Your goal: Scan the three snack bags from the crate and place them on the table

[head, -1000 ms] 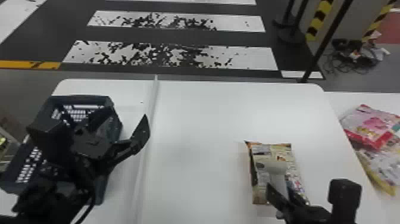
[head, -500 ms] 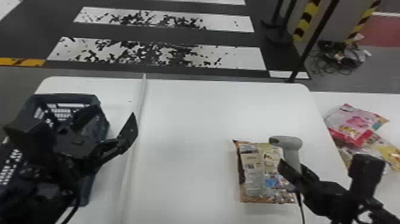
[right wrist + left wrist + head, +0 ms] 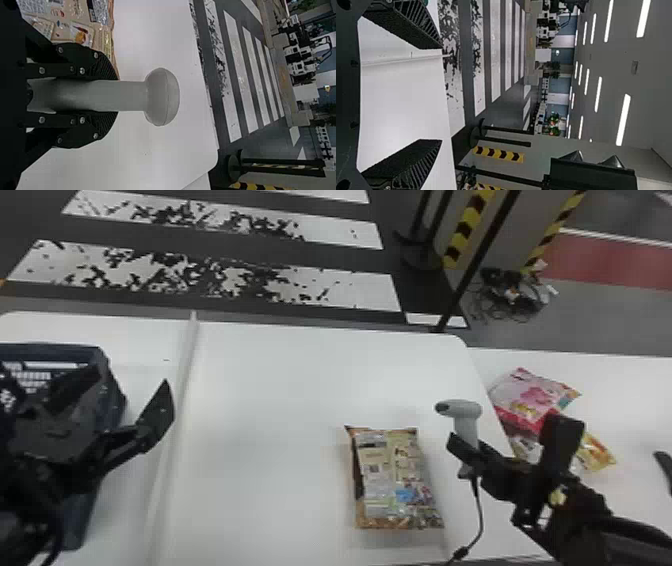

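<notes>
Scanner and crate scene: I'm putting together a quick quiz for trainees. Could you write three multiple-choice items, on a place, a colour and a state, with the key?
1. Where is the crate?
A) At the robot's right
B) Straight ahead, mid-table
C) At the robot's left

2. What colour is the scanner?
A) Grey
B) Red
C) Yellow

3. How is the left gripper?
A) Shut and empty
B) Open and empty
C) Shut on the scanner

Key:
1 C: the head view has it on the left part of the table.
2 A: its body is plainly grey in the right gripper.
3 B: the left wrist view shows a wide gap with nothing held in it.
</notes>
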Tool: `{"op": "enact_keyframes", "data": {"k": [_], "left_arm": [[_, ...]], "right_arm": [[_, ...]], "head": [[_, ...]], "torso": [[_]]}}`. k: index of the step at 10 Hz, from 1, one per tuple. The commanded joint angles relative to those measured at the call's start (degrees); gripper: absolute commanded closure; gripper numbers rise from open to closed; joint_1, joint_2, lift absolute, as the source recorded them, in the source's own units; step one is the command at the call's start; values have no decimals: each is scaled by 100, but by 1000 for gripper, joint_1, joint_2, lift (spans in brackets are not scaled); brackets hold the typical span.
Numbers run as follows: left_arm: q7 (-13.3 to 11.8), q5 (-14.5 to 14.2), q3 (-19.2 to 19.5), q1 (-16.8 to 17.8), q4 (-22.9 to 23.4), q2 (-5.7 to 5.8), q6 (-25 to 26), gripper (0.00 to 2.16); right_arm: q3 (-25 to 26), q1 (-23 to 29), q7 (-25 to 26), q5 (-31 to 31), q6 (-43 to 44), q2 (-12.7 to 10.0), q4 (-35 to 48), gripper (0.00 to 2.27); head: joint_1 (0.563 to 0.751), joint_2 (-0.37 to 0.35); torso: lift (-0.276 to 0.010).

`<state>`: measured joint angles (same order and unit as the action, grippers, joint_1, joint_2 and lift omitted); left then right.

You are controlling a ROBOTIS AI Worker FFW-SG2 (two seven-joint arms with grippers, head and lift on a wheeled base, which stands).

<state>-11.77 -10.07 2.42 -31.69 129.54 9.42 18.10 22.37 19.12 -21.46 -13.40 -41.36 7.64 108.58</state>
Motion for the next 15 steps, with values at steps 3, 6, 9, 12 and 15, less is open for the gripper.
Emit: {"op": "enact_keyframes", "data": {"k": [3,6,9,12,15], "left_arm": [[34,119,5,163,-236,-115,67,22],[43,110,-57,436,-421,-151,137,22],[61,110,-101,533,-482,-142,190,22],[61,110,-189,585,-500,-142,190,22],[61,110,-189,568,-456,-142,190,22]], "right_arm": [[-93,-1147,-7,294,818,493,-2121,2246],[-102,-1507,-33,522,1187,818,-2956,2246],[-172,-1305,-192,531,1205,844,-2947,2246],[-93,-1253,-315,434,1205,827,-2895,-2],[153,-919,-297,162,1539,800,-2227,70]], "head": [[695,-251],[695,-288],[695,-315],[695,-315],[695,-326]], "torso": [[-62],[-62],[-62],[-62],[-62]]}}
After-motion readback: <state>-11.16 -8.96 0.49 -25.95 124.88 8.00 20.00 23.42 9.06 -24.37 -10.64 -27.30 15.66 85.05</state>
